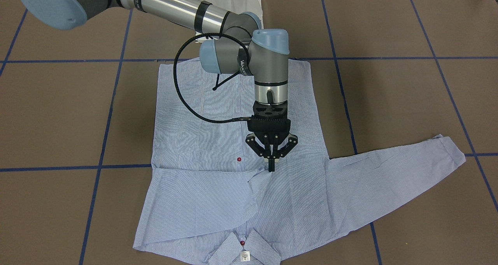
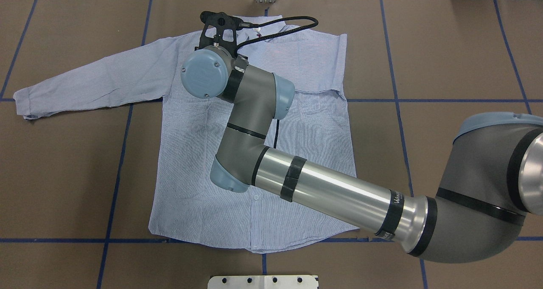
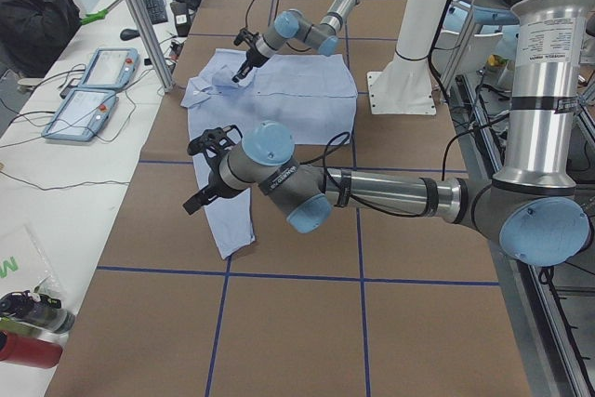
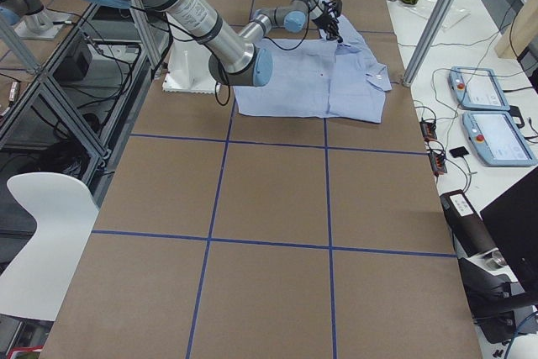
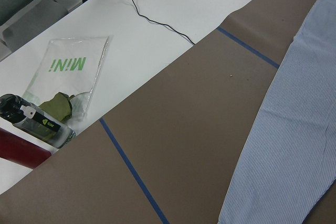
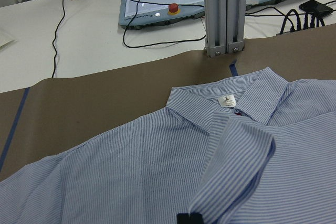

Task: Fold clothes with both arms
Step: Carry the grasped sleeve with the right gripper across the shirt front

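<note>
Blue-and-white striped cotton, the shirt (image 1: 202,117) lies flat and front up on the brown surface (image 1: 400,101), its collar (image 1: 249,249) away from the robot's base. The outstretched sleeve (image 1: 397,171) reaches toward the robot's left, and the folded sleeve (image 1: 194,202) lies across the chest. The right hand (image 1: 271,164) points down at a slant at the folded sleeve's cuff end, fingers pinched together on the fabric. The left hand (image 3: 193,177) hovers by the outstretched sleeve. It is open.

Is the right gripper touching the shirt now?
Touching. The right wrist view shows the right gripper shut on the folded sleeve end of the shirt.
</note>
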Action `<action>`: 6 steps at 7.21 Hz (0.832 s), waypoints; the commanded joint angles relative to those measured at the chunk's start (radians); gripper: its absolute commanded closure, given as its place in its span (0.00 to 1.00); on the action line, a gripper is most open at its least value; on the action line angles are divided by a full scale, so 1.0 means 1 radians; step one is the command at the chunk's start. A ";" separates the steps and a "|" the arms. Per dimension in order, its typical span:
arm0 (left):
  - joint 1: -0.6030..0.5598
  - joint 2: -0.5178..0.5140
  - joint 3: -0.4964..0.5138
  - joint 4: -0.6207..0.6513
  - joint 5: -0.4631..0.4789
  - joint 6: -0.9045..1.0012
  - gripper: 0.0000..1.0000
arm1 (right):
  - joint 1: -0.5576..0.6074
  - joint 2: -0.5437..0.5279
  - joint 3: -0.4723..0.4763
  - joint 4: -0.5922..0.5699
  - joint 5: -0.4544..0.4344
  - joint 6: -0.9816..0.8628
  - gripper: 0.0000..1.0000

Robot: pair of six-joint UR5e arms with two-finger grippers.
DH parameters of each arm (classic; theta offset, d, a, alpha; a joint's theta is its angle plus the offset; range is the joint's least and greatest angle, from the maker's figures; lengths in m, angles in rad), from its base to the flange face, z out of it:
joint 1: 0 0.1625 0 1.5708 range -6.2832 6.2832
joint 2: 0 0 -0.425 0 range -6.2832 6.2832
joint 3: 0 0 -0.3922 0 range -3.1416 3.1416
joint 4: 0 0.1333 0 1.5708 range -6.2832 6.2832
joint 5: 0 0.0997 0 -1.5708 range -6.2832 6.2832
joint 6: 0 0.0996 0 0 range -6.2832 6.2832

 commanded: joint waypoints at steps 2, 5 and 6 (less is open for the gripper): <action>0.000 0.010 -0.002 0.000 0.000 0.001 0.00 | -0.031 0.103 -0.104 0.000 0.005 0.001 1.00; 0.000 0.012 -0.002 0.000 0.000 0.001 0.00 | -0.066 0.158 -0.121 -0.114 0.004 -0.005 0.00; 0.000 0.012 -0.002 0.000 0.000 0.003 0.00 | -0.065 0.192 -0.124 -0.149 0.007 -0.005 0.00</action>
